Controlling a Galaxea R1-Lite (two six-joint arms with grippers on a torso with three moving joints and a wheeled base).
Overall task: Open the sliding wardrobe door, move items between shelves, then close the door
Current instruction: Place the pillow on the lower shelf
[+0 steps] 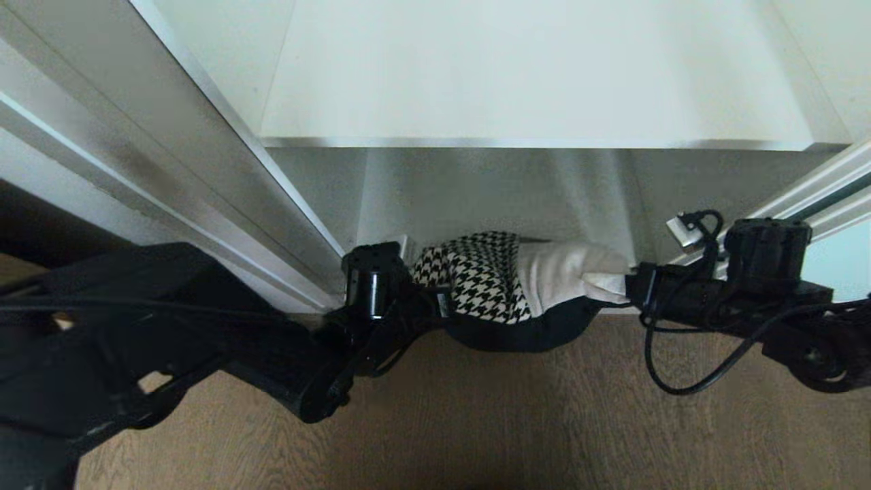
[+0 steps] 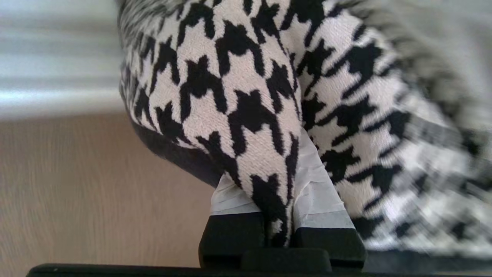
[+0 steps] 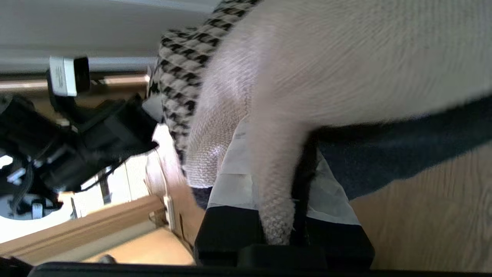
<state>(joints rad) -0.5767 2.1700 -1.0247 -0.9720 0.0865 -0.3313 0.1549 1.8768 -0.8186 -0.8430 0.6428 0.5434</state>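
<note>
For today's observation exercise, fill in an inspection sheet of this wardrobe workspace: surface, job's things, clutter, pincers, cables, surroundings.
Surface: white shelf, bare where seen.
Job's things: cushion, houndstooth and cream, dark underside, held between both arms in front of the wardrobe opening, below the shelf edge.
Clutter: nothing seen.
Pincers: left pincer shut on a houndstooth fold; right pincer shut on a cream corner.
Cables: black cable looping under the right arm.
Surroundings: silver door frame at left; wood-grain floor below.
</note>
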